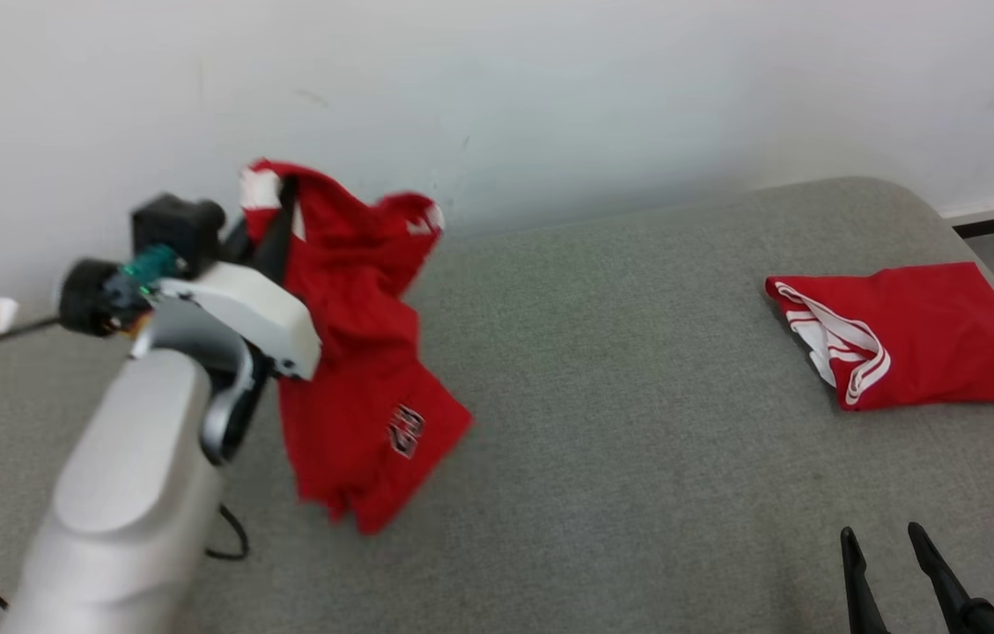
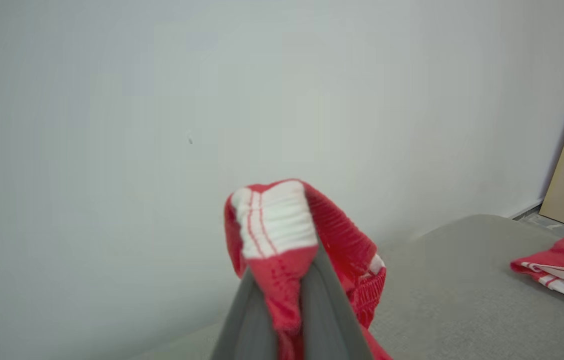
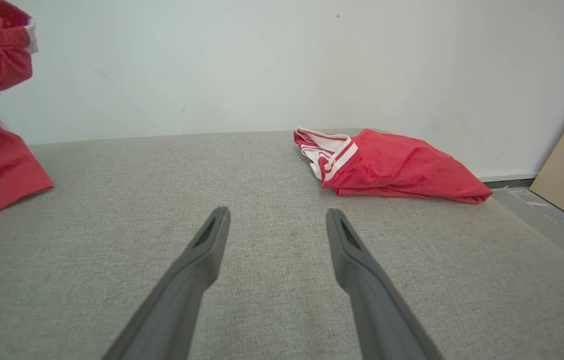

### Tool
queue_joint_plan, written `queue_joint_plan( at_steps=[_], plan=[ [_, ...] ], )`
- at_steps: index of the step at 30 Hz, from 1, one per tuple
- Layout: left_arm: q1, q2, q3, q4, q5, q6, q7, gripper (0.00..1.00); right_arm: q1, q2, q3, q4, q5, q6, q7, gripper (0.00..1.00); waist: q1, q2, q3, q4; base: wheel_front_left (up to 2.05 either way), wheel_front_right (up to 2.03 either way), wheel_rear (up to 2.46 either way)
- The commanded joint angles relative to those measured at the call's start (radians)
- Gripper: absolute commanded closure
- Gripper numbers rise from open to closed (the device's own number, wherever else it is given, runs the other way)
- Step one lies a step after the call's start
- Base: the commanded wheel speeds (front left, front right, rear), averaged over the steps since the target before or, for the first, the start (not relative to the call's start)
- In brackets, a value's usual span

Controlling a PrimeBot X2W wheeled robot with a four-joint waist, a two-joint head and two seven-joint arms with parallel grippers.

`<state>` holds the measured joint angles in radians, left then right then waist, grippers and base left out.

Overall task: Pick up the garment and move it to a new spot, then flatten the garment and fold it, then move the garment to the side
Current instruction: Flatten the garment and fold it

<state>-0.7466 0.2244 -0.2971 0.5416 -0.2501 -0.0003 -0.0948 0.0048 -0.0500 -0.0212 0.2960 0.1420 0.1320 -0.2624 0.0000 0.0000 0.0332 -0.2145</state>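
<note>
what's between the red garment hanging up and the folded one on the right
Only bare grey surface lies between the hanging garment and the folded garment, clearest in the head view.

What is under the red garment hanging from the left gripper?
Grey woven fabric surface lies beneath the hanging red jersey garment with white trim, pinched by the left gripper, jaws shut. The patch behind its lower hem is covered.

Pose: left forearm [image 1: 127,493] raised toward 10 o'clock, left gripper [image 1: 283,202] clamped on red shorts [image 1: 356,352] (fingers pointing up); right gripper [image 1: 882,533] at 5 o'clock, its two dark fingers parted wide.
</note>
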Motion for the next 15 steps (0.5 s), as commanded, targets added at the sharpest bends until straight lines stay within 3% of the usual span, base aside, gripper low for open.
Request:
queue_joint_plan(
  at_steps=[1, 8, 15],
  plan=[
    [-0.016, 0.028, 0.013, -0.031, -0.005, 0.002, 0.026, 1.0, 0.013, -0.002, -0.003, 0.001, -0.011, -0.003, -0.003, 0.0, 0.0, 0.0, -0.01, 0.009, 0.0, 0.0, 0.0],
    [-0.068, 0.093, 0.043, -0.15, -0.029, -0.008, 0.12, 1.0, 0.008, -0.002, 0.004, 0.003, -0.005, -0.003, -0.003, 0.0, 0.0, 0.0, -0.025, 0.035, 0.0, 0.0, 0.0],
    [-0.027, 0.07, 0.039, -0.209, -0.069, -0.014, 0.166, 1.0, 0.004, -0.002, 0.013, 0.007, 0.006, -0.003, -0.003, 0.0, 0.0, 0.0, -0.034, 0.043, 0.0, 0.0, 0.0]
  ],
)
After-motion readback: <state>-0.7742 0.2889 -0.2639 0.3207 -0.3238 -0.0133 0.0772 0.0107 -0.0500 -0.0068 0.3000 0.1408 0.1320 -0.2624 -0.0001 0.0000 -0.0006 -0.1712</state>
